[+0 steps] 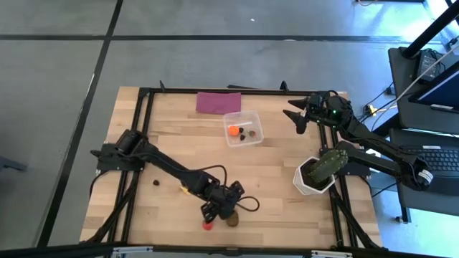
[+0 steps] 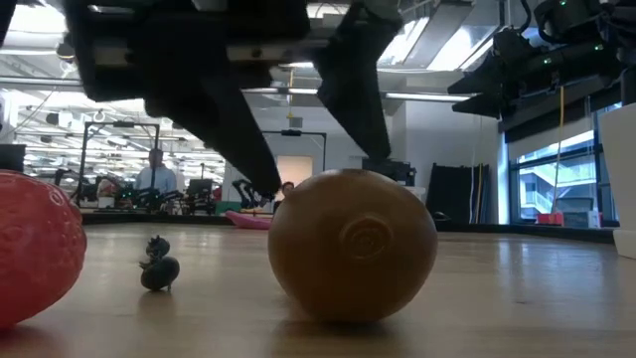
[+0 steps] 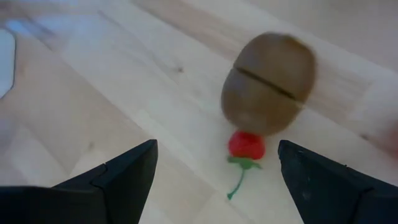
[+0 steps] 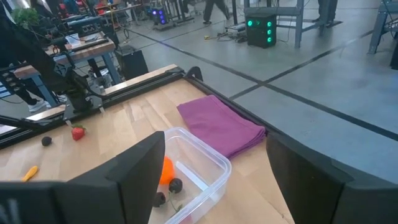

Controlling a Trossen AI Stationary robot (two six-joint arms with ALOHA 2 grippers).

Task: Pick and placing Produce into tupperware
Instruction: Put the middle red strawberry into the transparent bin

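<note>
At the near edge of the bench (image 1: 287, 208) I have the left claw (image 1: 226, 209) wide open and empty above the brown kiwi (image 1: 233, 221), with the red strawberry (image 1: 207, 225) just beside. Farther back, the clear tupperware (image 1: 242, 128) holds an orange ball (image 1: 233, 131) and dark bits. The right claw (image 1: 295, 117) hovers open, empty, beside it.

Bright even ceiling light, window glare, soft shadows, blurred close-up wrist view

The left end effector (image 1: 228, 209) is held open over a brown lump (image 1: 233, 221) on the worktop (image 1: 272, 179).
</note>
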